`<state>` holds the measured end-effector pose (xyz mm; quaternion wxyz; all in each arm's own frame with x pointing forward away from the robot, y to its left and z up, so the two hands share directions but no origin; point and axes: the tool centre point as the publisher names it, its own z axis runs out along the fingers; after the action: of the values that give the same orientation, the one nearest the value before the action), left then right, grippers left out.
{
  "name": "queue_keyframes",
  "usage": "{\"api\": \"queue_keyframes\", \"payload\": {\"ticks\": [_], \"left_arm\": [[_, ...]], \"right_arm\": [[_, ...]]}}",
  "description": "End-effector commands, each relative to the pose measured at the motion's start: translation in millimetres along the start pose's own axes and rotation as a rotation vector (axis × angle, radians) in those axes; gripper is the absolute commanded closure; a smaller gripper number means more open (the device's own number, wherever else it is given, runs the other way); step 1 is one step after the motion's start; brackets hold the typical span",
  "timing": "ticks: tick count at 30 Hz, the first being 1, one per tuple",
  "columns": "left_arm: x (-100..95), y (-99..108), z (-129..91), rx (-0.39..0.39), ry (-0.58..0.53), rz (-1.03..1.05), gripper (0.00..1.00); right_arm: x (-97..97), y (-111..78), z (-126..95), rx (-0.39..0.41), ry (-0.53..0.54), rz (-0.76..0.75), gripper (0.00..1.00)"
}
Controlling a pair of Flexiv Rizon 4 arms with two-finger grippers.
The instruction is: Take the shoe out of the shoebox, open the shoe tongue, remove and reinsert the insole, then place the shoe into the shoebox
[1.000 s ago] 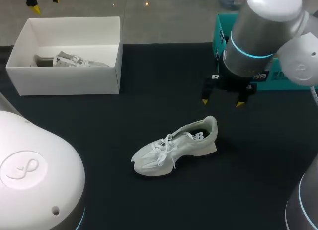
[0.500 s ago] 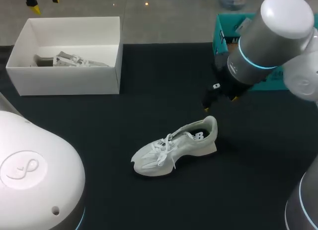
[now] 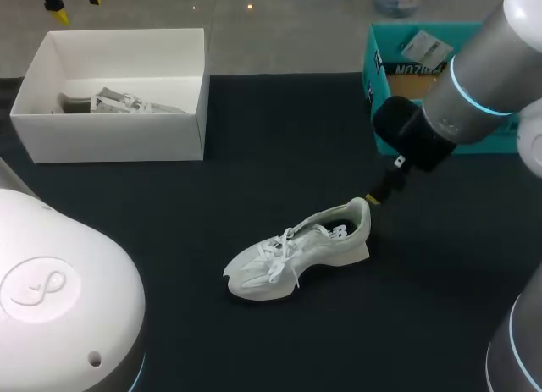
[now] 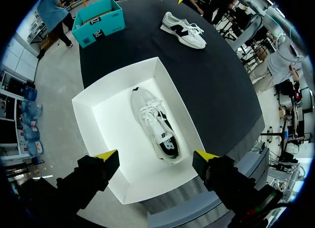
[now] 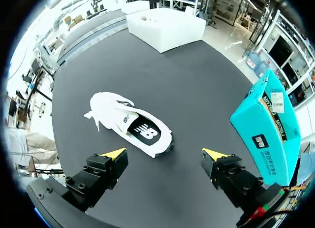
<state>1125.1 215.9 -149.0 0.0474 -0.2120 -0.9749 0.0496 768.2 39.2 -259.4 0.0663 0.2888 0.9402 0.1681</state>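
Note:
A white shoe (image 3: 296, 246) stands upright in the middle of the black table, toe toward my left. My right gripper (image 3: 377, 196) hangs just behind its heel, well above the table. In the right wrist view that gripper (image 5: 165, 154) is open, with the shoe (image 5: 130, 122) ahead of it and nothing between its fingers. A white shoebox (image 3: 118, 138) at the back left holds a second shoe (image 3: 127, 102). My left gripper (image 3: 74, 4) hovers high above the box, open and empty (image 4: 155, 156); it looks down on the boxed shoe (image 4: 155, 124).
A teal box (image 3: 440, 79) (image 5: 268, 124) stands at the back right, close behind my right arm, and also shows beside the right gripper. My left arm's white housing (image 3: 59, 299) fills the front left corner.
My right arm has swung to the right and tilted. Its gripper turned near the shoe's heel, staying at about the same height. Shoe, box and left gripper stayed put.

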Motion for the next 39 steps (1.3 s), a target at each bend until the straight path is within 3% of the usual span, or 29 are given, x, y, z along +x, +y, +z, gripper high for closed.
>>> {"api": "queue_keyframes", "payload": {"ticks": [1,6,8,14,23,29,39], "left_arm": [[-0.2,0.5,-0.2,0.000,0.001,0.001,0.00],[-0.2,0.5,-0.2,0.000,0.001,0.001,0.00],[-0.2,0.5,-0.2,0.000,0.001,0.001,0.00],[-0.2,0.5,-0.2,0.000,0.001,0.001,0.00],[-0.2,0.5,-0.2,0.000,0.001,0.001,0.00],[-0.2,0.5,-0.2,0.000,0.001,0.001,0.00],[-0.2,0.5,-0.2,0.000,0.001,0.001,0.00]], "right_arm": [[-3.2,-3.8,1.2,-0.002,0.161,-0.484,0.00],[-3.2,-3.8,1.2,-0.002,0.161,-0.484,0.00],[-4.3,-11.0,-4.0,-0.060,0.126,-0.593,0.00],[-7.9,-31.7,-5.8,-0.135,0.086,-0.699,0.00],[-13.2,-57.7,5.6,-0.144,0.167,-0.681,0.00],[-11.4,-76.0,15.6,-0.222,0.170,-0.604,0.00],[-12.7,-78.7,21.9,-0.250,0.188,-0.593,0.00]]}}
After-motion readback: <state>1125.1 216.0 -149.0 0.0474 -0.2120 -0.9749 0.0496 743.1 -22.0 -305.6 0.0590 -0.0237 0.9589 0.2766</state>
